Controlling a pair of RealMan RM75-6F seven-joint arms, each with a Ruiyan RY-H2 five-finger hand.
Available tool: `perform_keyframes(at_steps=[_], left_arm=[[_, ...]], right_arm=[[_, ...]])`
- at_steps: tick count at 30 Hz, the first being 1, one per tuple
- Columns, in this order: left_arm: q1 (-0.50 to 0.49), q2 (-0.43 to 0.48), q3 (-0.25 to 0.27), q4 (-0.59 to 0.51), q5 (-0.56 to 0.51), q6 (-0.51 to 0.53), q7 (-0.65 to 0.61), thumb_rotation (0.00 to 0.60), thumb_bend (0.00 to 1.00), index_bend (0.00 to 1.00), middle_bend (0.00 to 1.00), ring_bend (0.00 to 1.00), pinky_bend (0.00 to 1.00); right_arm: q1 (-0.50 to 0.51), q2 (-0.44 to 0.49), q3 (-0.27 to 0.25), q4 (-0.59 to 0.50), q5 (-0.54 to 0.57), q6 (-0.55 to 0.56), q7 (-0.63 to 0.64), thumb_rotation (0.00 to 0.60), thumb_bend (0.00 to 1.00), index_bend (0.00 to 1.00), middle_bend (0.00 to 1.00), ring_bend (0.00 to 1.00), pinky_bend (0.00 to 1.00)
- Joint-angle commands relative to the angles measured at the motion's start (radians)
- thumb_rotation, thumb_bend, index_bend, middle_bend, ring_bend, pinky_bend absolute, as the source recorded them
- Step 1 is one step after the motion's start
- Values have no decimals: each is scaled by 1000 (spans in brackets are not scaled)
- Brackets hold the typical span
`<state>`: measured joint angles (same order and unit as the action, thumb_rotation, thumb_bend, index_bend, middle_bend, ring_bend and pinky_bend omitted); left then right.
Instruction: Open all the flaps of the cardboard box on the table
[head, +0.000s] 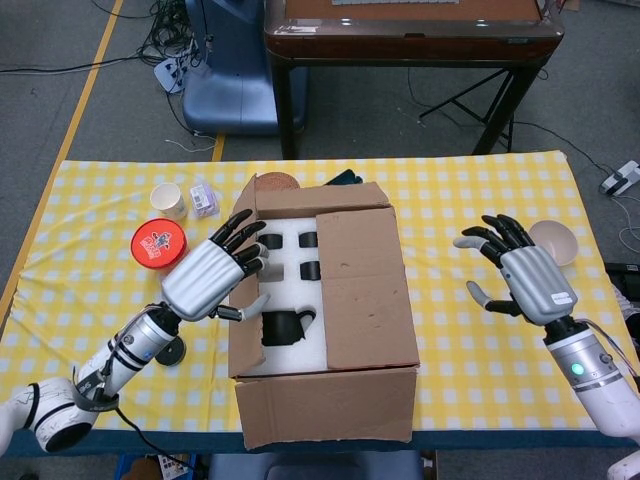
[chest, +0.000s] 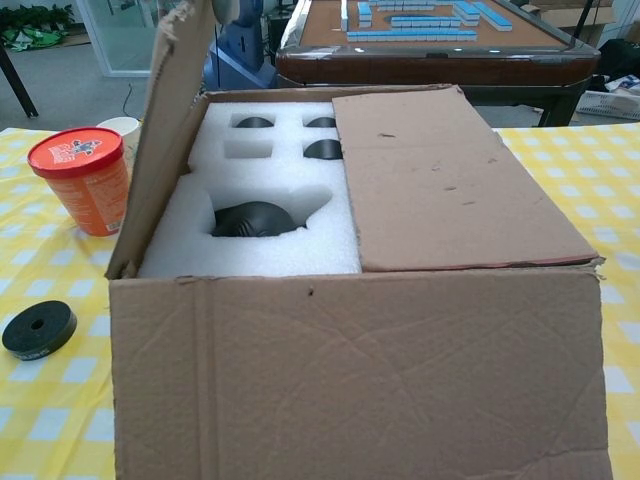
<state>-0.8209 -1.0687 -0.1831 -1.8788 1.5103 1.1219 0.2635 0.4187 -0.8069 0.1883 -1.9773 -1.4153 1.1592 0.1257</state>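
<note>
The cardboard box (head: 325, 405) stands mid-table. Its left flap (chest: 165, 140) stands upright, while the right flap (head: 365, 290) lies flat over the right half. The front flap (chest: 360, 380) hangs down and the back flap (head: 320, 195) leans outward. White foam (chest: 250, 180) with black parts in its cut-outs shows inside. My left hand (head: 210, 275) is at the left flap, its fingers spread along the outer side and its thumb reaching over to the inner side. My right hand (head: 520, 275) hovers open to the right of the box, touching nothing.
An orange-lidded tub (head: 160, 245), a paper cup (head: 168, 200) and a small clear container (head: 204, 197) stand left of the box. A black roll (chest: 38, 328) lies near the left front edge. A pale bowl (head: 558, 240) sits behind my right hand. A brown disc (head: 272, 184) lies behind the box.
</note>
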Motion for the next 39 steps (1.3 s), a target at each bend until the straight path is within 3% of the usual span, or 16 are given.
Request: perform_keyframes(at_steps=[1,24,39], left_arm=[[19,28,5,-5,1,8,7,90,425,558,378,119,0],[155,203,61,-25,57,49,-16,92,425,558,378,119,0],[176,217,31,-72,80,75,-13,97,426,558,378,119,0]], right_arm=[[1,1,1,-2,0,0,-1,600,339,245,202,60,36],[9,3,5,-30,1,-1,-34,600,339,245,202,60,36],[5,-4,1,-11,-10,7,-12,600,338,245,202,60,36]])
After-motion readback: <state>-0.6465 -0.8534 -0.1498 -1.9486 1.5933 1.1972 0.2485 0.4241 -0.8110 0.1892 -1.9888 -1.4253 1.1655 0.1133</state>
